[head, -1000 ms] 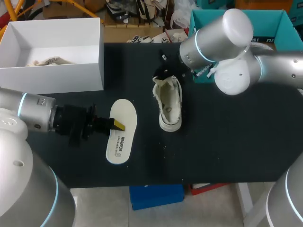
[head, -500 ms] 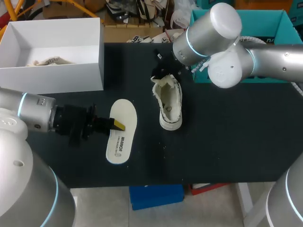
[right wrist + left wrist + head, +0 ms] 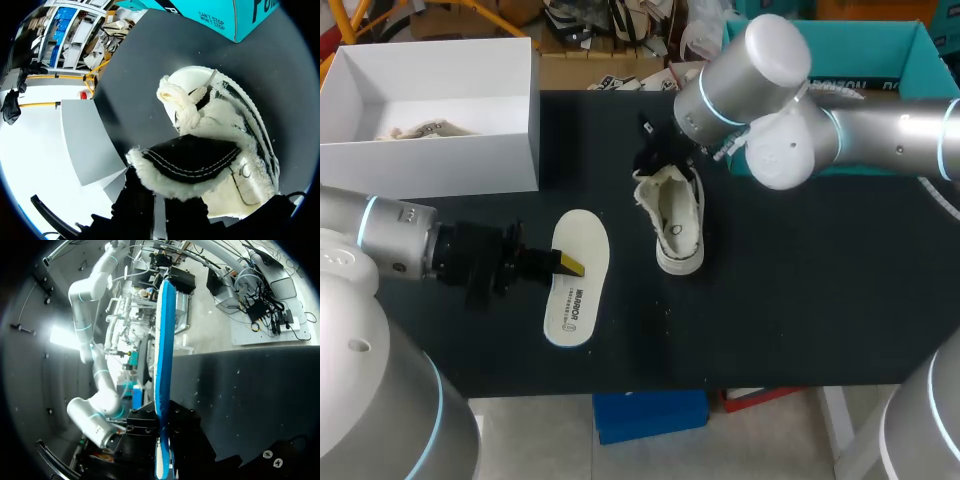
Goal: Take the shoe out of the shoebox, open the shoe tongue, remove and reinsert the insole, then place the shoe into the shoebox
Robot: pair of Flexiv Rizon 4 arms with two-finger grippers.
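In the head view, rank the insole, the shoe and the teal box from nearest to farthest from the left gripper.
1. The insole: held in the left gripper itself, front left of the table.
2. The shoe: to the right of the insole, mid-table.
3. The teal box: at the table's far right edge.

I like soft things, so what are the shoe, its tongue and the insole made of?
The shoe looks like off-white cloth with a fluffy, fleece-like lining; its edges are fuzzy. The shoe tongue is dark, stitched, maybe suede, trimmed in the same fluff. The insole seems foam: smooth cream top, blue underside in the left wrist view.
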